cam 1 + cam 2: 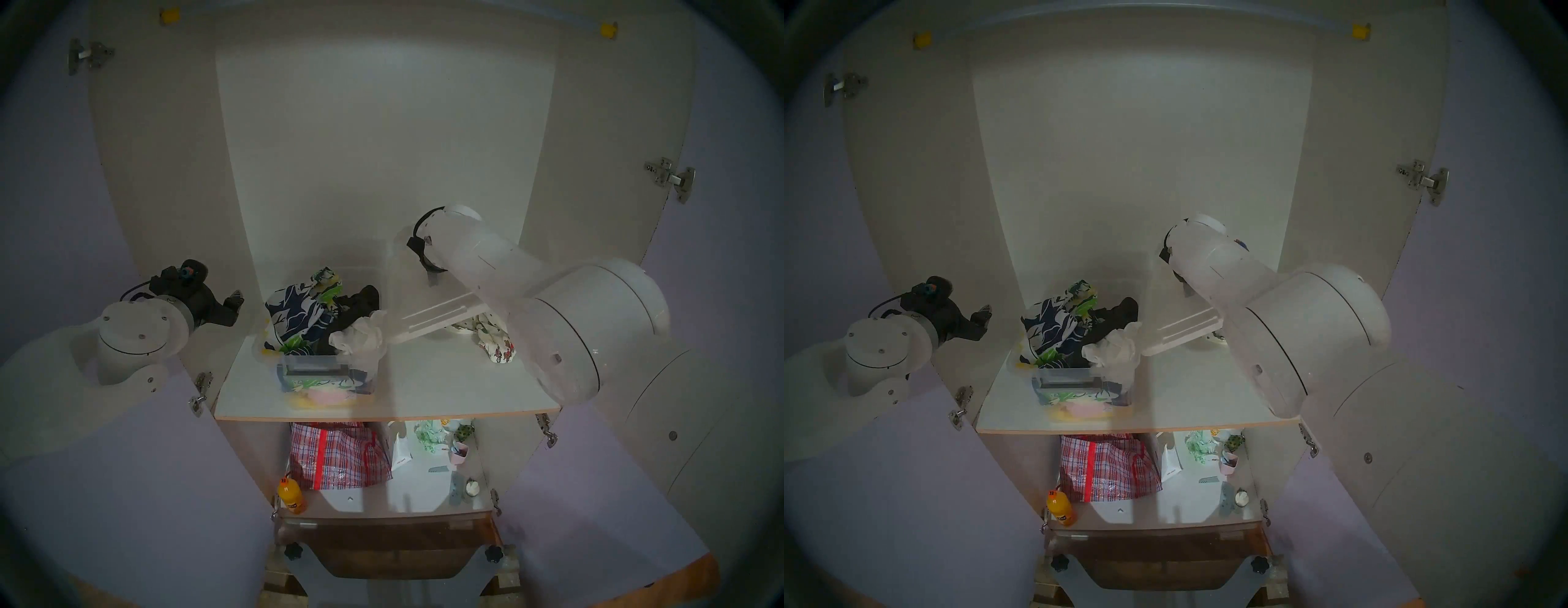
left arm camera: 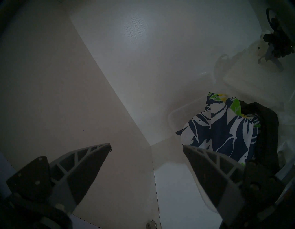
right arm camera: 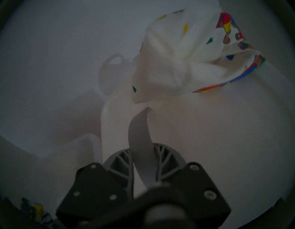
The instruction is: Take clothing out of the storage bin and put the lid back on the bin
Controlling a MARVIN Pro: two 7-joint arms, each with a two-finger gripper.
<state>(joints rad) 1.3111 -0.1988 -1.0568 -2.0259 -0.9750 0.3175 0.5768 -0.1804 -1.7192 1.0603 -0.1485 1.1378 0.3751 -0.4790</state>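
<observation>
- Right tool [image 3: 144, 153]: jaws narrowed onto the grey strap handle [image 3: 140, 144] of the white rectangular plastic lid [image 1: 437, 319]; the lid is held, tilted, one long edge raised off the shelf [image 1: 424, 382].
- Left tool [image 2: 146, 148]: jaws wide, nothing held, parked at the cupboard's left wall, well apart from the lid.
- Clear rectangular plastic storage bin [image 1: 324, 373] with grey latch bar: left part of shelf, open, heaped with navy-and-white leaf-print cloth [image 1: 292, 316], a dark item and plain white cloth [image 1: 360, 335] riding above the rim.
- Cream-white garment with small red, blue and green figures [image 1: 498, 339]: already out, lying on the shelf right of the bin, partly under the lid's far end.
- Key relation: the bin lies to the left of the held lid, just beside its lower end; the right arm is the nearer one.
- Judgement: the lid's long axis runs across the bin's; a turn is needed before lowering.
- Risk, judged: the piled cloth may stop the lid seating flat.
</observation>
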